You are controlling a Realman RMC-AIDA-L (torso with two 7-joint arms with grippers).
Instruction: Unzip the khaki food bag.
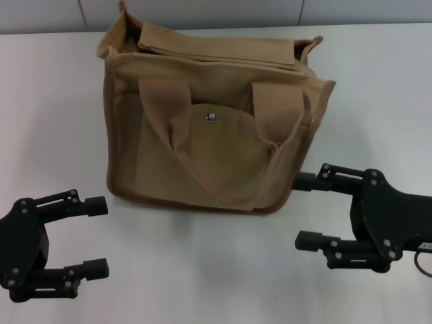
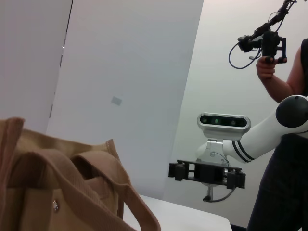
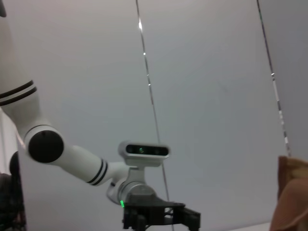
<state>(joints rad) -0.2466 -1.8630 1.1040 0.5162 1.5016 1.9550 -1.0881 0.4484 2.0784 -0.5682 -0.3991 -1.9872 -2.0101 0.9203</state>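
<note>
The khaki food bag stands upright in the middle of the white table, with its front pocket and silver snap facing me and both handles hanging down the front. Its zipper is not discernible on top. My left gripper is open and empty, low at the front left, apart from the bag. My right gripper is open and empty at the front right, its upper finger close to the bag's lower right corner. The bag also shows in the left wrist view, and its edge in the right wrist view.
A grey wall runs behind the table's far edge. In the left wrist view a person stands beside the robot holding a hand-held device. Bare table lies on both sides of the bag.
</note>
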